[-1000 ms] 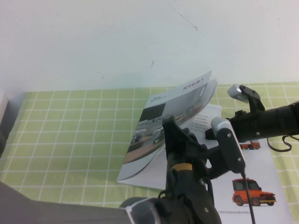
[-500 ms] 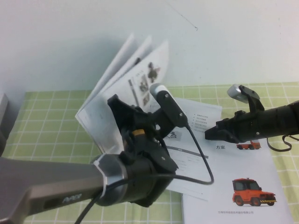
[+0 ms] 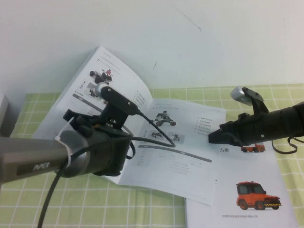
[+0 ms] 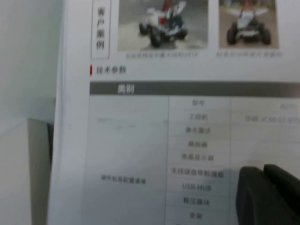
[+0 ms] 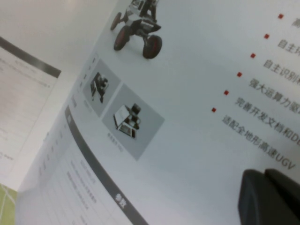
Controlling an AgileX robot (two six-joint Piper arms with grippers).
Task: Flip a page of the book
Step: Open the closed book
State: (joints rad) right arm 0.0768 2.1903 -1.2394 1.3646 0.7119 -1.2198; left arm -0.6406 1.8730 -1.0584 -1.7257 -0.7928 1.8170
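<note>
The book [image 3: 178, 156] lies open on the green checked cloth. Its left page [image 3: 121, 76], printed with small vehicle photos and a table, stands tilted up and leans to the left. My left gripper [image 3: 72, 115] is shut, its tips against that page's face, and the left wrist view shows the shut gripper [image 4: 263, 187] in front of the page's table [image 4: 140, 140]. My right gripper [image 3: 212, 137] is shut and rests low over the right page [image 3: 190, 128]. The right wrist view shows it [image 5: 265, 192] just above the print [image 5: 187, 93].
A further white sheet with a red jeep photo [image 3: 251, 194] sticks out under the book at the front right. The green checked cloth [image 3: 71, 204] covers the table. A white wall stands close behind. A grey object [image 3: 4, 114] sits at the far left edge.
My left arm has swung left and down, and the lifted pages went over with it from standing upright to leaning open on the left. The right arm has not moved.
</note>
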